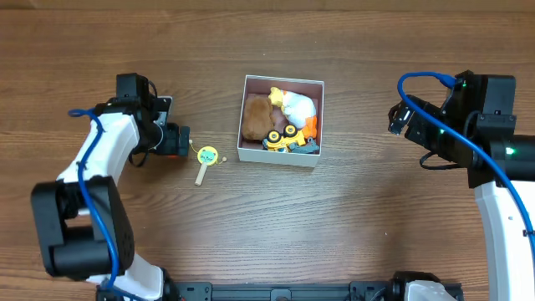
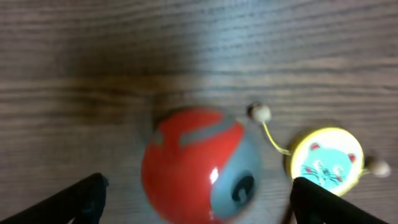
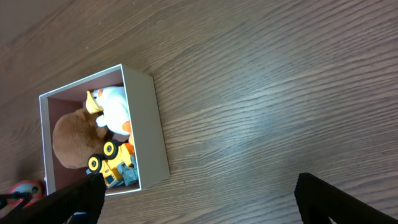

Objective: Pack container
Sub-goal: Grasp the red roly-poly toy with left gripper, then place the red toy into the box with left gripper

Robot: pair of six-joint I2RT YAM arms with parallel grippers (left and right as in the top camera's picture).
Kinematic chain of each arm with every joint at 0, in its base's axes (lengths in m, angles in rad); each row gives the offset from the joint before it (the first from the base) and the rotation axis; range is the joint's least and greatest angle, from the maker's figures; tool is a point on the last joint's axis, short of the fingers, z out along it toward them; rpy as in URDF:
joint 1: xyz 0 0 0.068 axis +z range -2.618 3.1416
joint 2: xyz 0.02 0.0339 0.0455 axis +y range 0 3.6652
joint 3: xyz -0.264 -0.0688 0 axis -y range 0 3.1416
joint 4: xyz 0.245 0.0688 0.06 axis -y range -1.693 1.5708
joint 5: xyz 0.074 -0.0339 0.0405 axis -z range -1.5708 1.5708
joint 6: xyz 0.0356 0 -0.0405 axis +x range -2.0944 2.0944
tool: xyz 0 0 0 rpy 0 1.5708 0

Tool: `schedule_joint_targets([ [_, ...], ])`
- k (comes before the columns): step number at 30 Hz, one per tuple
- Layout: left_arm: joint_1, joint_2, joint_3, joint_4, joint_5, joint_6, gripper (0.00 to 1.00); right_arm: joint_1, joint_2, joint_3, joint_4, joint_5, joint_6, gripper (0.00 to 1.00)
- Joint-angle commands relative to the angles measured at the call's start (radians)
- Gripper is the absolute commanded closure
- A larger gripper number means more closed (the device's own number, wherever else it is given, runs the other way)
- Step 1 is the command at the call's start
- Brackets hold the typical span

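The container (image 1: 276, 156) is a square white-walled box in the middle of the table, holding a brown plush (image 1: 255, 117), a white and orange toy (image 1: 298, 106) and a yellow toy truck (image 1: 284, 139). It also shows in the right wrist view (image 3: 149, 130). A red and grey ball (image 2: 199, 165) lies on the table between the open fingers of my left gripper (image 2: 199, 208), which sits left of the container (image 1: 177, 140). A yellow disc toy with a teal cat face (image 2: 326, 158) lies just right of the ball. My right gripper (image 3: 199, 199) is open and empty, well right of the container (image 1: 399, 117).
The yellow disc toy has a wooden handle and two beads on strings; it lies between the left gripper and the container (image 1: 206, 159). The table is dark wood. The arm bases stand at the front left and right edges.
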State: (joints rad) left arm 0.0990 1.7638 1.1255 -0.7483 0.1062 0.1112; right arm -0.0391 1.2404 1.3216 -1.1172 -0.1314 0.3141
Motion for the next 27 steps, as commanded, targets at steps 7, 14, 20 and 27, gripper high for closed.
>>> schedule_joint_targets([
  [7, 0.005, 0.107, 0.014, 0.066, -0.013, 0.016, 0.38, -0.002, -0.004, 0.008, -0.012, -0.003, 0.003, 0.03],
  [14, 0.002, 0.06, 0.217, -0.12, -0.008, 0.02, 0.78, -0.002, -0.004, 0.008, -0.031, -0.003, 0.001, 0.03],
  [20, -0.051, 0.005, 0.478, -0.371, 0.018, 0.019, 0.91, -0.002, -0.004, 0.008, -0.033, 0.016, -0.008, 0.04],
  [27, -0.235, -0.074, 0.784, -0.561, 0.018, 0.008, 0.92, -0.002, -0.004, 0.008, -0.048, 0.015, -0.008, 0.07],
])
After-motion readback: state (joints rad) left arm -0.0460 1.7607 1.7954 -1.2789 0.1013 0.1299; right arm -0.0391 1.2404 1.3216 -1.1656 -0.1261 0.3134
